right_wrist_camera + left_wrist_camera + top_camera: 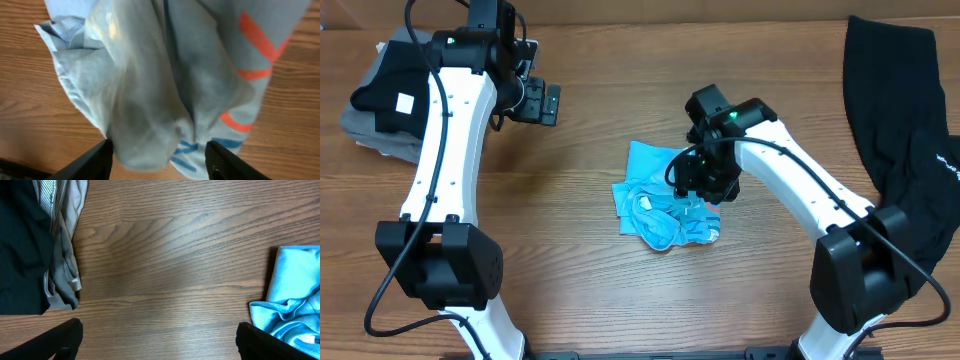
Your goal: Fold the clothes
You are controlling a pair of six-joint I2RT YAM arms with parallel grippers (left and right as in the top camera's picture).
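Note:
The light blue T-shirt (660,205) lies crumpled in a small heap at the middle of the wooden table. My right gripper (705,185) hangs over its right part, open. In the right wrist view the shirt (175,75), with orange and blue print, bulges between the two spread fingers, and the gripper (159,160) straddles the lowest fold. A black garment (900,110) with small white lettering drapes along the right edge. My left gripper (542,103) is at the back left, wide open over bare wood (160,340), with the blue shirt (295,295) off to its right.
A pile of black and grey clothes (385,95) lies at the back left corner. In the left wrist view its grey edge (62,255) lies just left of my left gripper. Bare wood (590,130) lies between that pile and the blue shirt.

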